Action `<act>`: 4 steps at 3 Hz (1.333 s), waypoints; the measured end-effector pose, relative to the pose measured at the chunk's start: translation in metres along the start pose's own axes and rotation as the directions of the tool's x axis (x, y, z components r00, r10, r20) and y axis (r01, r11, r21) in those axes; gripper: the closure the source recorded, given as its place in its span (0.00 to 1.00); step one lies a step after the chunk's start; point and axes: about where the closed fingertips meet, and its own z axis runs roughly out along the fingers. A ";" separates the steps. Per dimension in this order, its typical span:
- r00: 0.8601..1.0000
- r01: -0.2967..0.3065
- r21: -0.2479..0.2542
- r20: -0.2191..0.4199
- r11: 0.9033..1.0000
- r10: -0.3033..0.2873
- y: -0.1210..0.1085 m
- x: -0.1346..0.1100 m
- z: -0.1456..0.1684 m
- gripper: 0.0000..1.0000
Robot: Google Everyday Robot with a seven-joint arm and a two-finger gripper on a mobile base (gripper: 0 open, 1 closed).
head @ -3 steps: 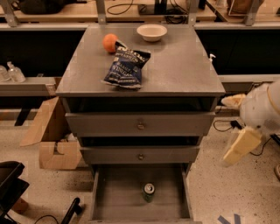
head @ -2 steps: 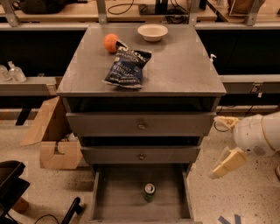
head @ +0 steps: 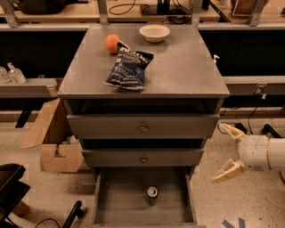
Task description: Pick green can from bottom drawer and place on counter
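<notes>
the end effector [head: 220,153] hangs to the right of the cabinet, level with the middle drawer front [head: 143,157] and well apart from the target. its 2 fingers are spread wide, 1 pointing up-left and 1 down-left, with nothing between them.

the green can [head: 152,195] stands upright on the floor of the bottom drawer [head: 118,202], which is pulled open, a little right of centre and clear of both side walls.

the step in hand looks like the reach. to do it well, the arm likely has to drop lower and swing left over the drawer's right wall, then come down onto the can from above, since the closed drawer fronts overhang the back of the opening. keeping the fingers spread until they sit on either side of the can, below its silver rim, should avoid tipping it. a sideways nudge could roll it toward the back.

the desk [head: 182,67] is a flat grey top already carrying a dark blue chip bag [head: 129,69], an orange [head: 111,43] and a pale bowl [head: 154,32]; its right half is bare metal and would suit the drop. around it lie a speckled floor [head: 231,202], a cardboard box [head: 53,142] at the left, and a wooden bench [head: 67,11] with cables behind.
</notes>
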 end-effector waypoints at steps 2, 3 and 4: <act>0.999 0.004 -0.005 0.036 1.000 -0.004 0.002 0.004 0.007 0.00; 0.987 -0.002 -0.026 0.162 1.000 0.006 0.031 0.062 0.069 0.00; 0.969 0.032 -0.033 0.246 0.999 -0.023 0.052 0.113 0.120 0.00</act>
